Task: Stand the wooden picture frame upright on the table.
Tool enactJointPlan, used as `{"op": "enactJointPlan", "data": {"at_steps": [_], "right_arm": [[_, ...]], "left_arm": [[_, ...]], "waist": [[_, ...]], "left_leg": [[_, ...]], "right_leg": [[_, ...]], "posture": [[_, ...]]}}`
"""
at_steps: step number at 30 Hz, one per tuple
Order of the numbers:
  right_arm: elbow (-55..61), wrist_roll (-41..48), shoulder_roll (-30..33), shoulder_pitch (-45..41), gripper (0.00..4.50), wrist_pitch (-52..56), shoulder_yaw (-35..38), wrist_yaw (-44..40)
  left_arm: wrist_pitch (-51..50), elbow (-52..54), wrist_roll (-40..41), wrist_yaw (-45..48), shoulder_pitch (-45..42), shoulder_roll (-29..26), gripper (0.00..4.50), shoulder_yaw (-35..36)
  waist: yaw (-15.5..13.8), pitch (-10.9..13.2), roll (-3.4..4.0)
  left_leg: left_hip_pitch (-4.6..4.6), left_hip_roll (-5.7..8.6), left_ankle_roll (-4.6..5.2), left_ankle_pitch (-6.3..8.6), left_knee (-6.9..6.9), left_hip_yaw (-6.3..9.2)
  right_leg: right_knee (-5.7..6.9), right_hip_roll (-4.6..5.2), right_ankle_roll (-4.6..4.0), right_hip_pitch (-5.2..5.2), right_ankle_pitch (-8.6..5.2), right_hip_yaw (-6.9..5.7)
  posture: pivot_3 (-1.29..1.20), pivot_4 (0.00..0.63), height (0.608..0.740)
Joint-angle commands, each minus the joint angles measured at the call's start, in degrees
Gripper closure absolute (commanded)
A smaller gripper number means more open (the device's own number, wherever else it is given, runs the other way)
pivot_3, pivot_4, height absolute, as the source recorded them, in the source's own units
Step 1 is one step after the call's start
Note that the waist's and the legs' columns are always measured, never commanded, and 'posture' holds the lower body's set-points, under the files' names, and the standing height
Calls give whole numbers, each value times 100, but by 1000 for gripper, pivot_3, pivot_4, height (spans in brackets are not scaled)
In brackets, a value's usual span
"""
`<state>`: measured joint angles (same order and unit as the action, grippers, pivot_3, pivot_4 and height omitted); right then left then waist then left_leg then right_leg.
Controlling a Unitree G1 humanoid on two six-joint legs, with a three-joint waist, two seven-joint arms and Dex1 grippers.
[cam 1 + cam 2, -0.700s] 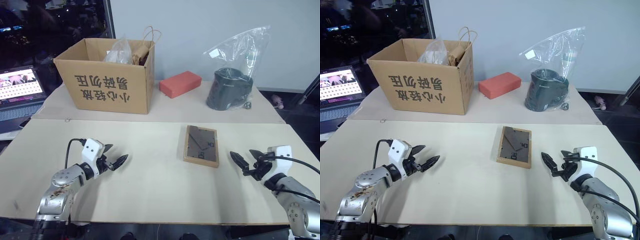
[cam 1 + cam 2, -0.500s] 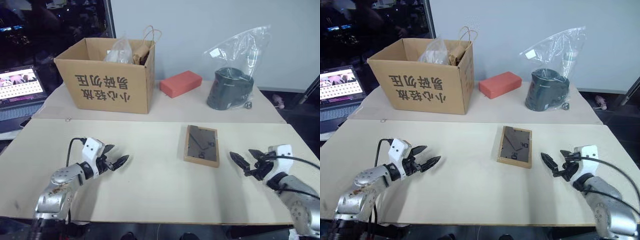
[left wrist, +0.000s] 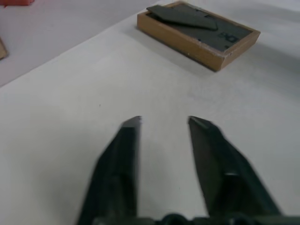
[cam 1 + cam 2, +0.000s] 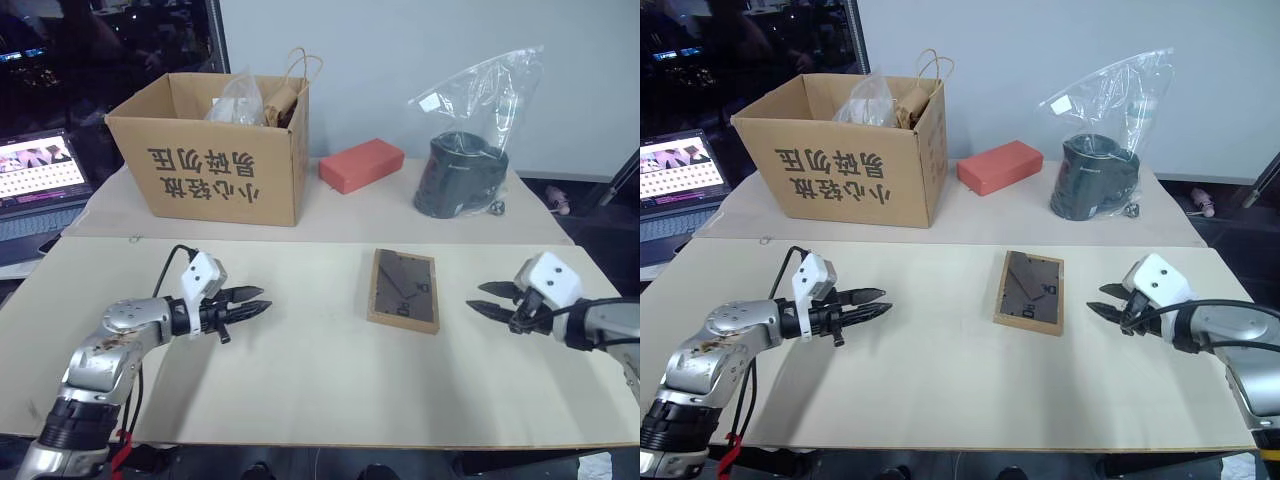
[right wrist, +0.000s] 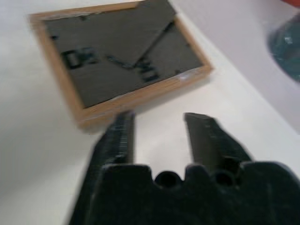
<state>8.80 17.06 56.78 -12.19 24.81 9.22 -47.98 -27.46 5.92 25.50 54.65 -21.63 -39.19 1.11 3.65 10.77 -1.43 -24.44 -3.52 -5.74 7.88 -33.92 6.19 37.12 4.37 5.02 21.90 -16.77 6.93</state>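
The wooden picture frame (image 4: 403, 291) lies flat on the table (image 4: 300, 380) with its dark back panel and folded stand facing up, right of centre. My left gripper (image 4: 264, 298) hovers over the table well to the frame's left, pointing at it, open with nothing between its fingers (image 3: 126, 140). The frame (image 3: 199, 33) lies ahead of it in the left wrist view. My right gripper (image 4: 476, 297) is just off the frame's right edge, open and empty. In the right wrist view its fingers (image 5: 201, 133) point at the frame (image 5: 119, 56) close ahead.
On a second table behind stand a cardboard box (image 4: 215, 165) with bags inside, a red block (image 4: 361, 165) and a black pot in a clear plastic bag (image 4: 460, 178). A laptop (image 4: 40, 175) sits off the far left edge.
Both hands have lifted and their wrists have rolled. The left gripper has slid a little toward the frame, and the right gripper now points more level at the frame's right edge. The frame has not moved.
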Motion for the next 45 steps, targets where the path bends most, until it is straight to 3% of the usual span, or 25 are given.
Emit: {"op": "enactJointPlan", "data": {"at_steps": [1,2,7,12,17,21,24,27,31,34,37,45], "right_arm": [[-164,-374,-110,-356,4190,261,-249,359],[-295,-532,-163,-465,4484,282,-385,463],[-1534,-1583,-563,-1310,4484,82,-1128,1192],[-2614,-2028,-1113,-1970,4484,-386,-1555,1411],[-3605,-2237,-1564,-2495,4484,-1070,-1784,1368],[-3827,-2270,-1859,-2620,4484,-1487,-1940,1012],[-3421,-2177,-2054,-2439,4484,-1365,-1993,732],[-2546,-2032,-2304,-2031,4484,-872,-2069,552],[-1332,-1993,-2499,-1474,4484,-69,-2076,541],[-515,-1960,-2662,-1065,4484,620,-2178,651],[-34,-1976,-2887,-912,4484,1155,-2339,779],[198,-1915,-3871,-1340,4484,1828,-3032,933]], "left_arm": [[313,-378,-541,-207,-432,373,4463,-534],[387,-594,-743,-288,-614,531,4500,-728],[978,-2623,-1823,-1246,-2012,2050,4500,-1558],[1673,-4767,-2365,-1923,-3064,3513,4500,-1823],[2206,-6295,-3038,-2359,-3760,4148,4500,-2108],[2405,-6717,-3319,-2193,-3889,4320,4500,-2250],[2395,-6611,-3325,-1904,-3788,4179,4500,-2178],[2101,-5873,-3333,-1455,-3312,3499,4500,-2136],[1150,-3931,-3222,-993,-2164,2449,4500,-1948],[305,-2095,-3171,-660,-880,1283,4500,-1661],[-607,-757,-2864,-615,-25,696,4500,-1267],[-1815,299,-2339,-1055,474,379,4500,-453]], "waist": [[-7,0,0],[-15,0,0],[-106,1,-3],[-111,1,-3],[-69,0,-2],[-45,-1,-1],[13,-1,-1],[112,-8,3],[304,-18,8],[423,-32,7],[457,-56,1],[541,-103,-36]], "left_leg": [[-1,1,0,0,-1,0],[0,1,0,0,-2,0],[-13,11,0,-2,-22,1],[-43,20,1,-3,-27,1],[-40,22,-1,-5,-7,2],[-16,23,-6,-9,-2,2],[11,23,-10,-11,0,2],[30,20,-10,-10,11,4],[65,6,-10,-10,20,4],[82,-13,-10,-10,22,4],[128,-43,-10,-6,29,3],[165,-61,-13,-4,23,3]], "right_leg": [[1,0,0,0,1,0],[0,0,0,0,1,0],[-1,3,4,3,12,0],[-7,9,-4,21,22,1],[-4,9,-4,29,22,1],[0,9,-3,10,23,1],[1,9,8,-19,17,1],[1,6,27,-33,6,1],[5,-4,9,-62,8,1],[12,-18,5,-70,5,4],[44,-49,-10,-89,-9,9],[89,-73,-34,-84,-36,23]], "posture": [[0,150,740],[0,150,740],[0,150,740],[0,150,740],[0,150,740],[0,150,740],[0,150,740],[0,150,740],[0,150,740],[0,150,740],[0,150,740],[0,150,740]]}}
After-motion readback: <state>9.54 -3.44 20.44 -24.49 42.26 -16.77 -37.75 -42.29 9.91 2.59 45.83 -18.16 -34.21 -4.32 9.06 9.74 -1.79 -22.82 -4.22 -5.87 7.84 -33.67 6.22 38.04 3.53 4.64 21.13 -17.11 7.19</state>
